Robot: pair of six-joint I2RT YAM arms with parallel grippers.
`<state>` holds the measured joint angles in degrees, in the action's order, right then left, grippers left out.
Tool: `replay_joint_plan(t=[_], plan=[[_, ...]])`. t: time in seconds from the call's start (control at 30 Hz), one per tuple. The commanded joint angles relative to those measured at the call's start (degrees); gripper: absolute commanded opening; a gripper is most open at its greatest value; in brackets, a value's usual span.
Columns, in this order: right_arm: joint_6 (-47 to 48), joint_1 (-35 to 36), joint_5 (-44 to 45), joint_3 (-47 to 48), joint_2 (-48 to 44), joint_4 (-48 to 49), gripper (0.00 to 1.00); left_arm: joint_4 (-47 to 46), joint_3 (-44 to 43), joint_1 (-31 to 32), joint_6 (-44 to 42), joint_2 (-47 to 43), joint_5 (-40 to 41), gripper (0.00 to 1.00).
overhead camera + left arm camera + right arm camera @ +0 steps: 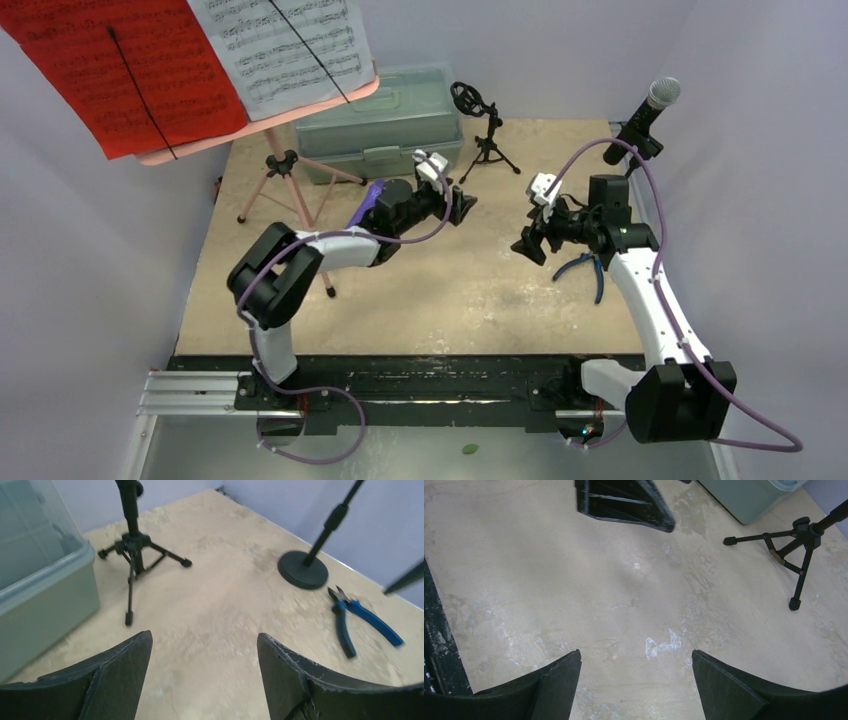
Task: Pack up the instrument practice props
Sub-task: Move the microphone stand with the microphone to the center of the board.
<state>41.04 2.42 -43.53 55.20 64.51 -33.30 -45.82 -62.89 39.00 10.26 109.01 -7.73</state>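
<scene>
Left pincer (458,203) hangs over the middle of the tabletop (440,300), fingers spread apart and holding nothing. The left wrist view shows only bare surface in the gap (205,645). Right pincer (528,245) sits just at its 4 o'clock, also spread wide and empty (636,660). The two tips face each other without touching.

Seen from above, a pink tripod (285,170) stands at 10 o'clock. Its pink tray (335,100) is tilted and carries a red page (120,70) beside a white page (290,45), each crossed by a thin black clip arm. A purple microphone (368,205) shows at the left arm's forearm, mostly hidden by it.

At 12 o'clock a small black tripod mount (487,130) stands upright with a ring clip on top, just beside a closed grey-green case (385,120) at 11 o'clock. At 2 o'clock a black microphone (645,115) with a silver head tilts upward on a round-based stand (302,570).

Blue-handled pliers (590,270) lie flat at 3 o'clock, near the stand's base and partly under the right arm.
</scene>
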Motion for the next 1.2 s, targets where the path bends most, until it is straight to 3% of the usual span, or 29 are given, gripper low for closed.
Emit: replay_joint_plan(t=[0.0,0.2,0.33,0.5,0.6,1.17], plan=[[3.6,-1.9,-5.7,0.4,-0.6,-2.6,0.85,3.4,8.9,-0.5,4.3,-10.3,-5.6,0.77],[1.3,-6.7,-5.1,0.5,-3.8,-3.3,0.85,12.7,18.5,-0.6,5.7,-24.2,-6.1,0.81],[-0.6,-12.1,-8.2,1.2,-6.7,-5.2,0.86,13.8,25.0,-0.7,8.0,-32.0,-4.1,0.84],[-2.8,-18.6,-7.0,1.8,-9.3,-5.2,0.86,14.0,32.2,-0.6,12.8,-39.4,-1.8,0.99],[-6.2,-22.4,-4.3,3.3,-9.4,-3.1,0.85,14.4,35.1,-0.6,13.7,-42.4,-2.1,1.00],[-20.9,-26.1,22.5,17.5,-5.2,5.9,0.87,19.5,32.5,1.4,11.9,-45.3,-8.6,0.99]])
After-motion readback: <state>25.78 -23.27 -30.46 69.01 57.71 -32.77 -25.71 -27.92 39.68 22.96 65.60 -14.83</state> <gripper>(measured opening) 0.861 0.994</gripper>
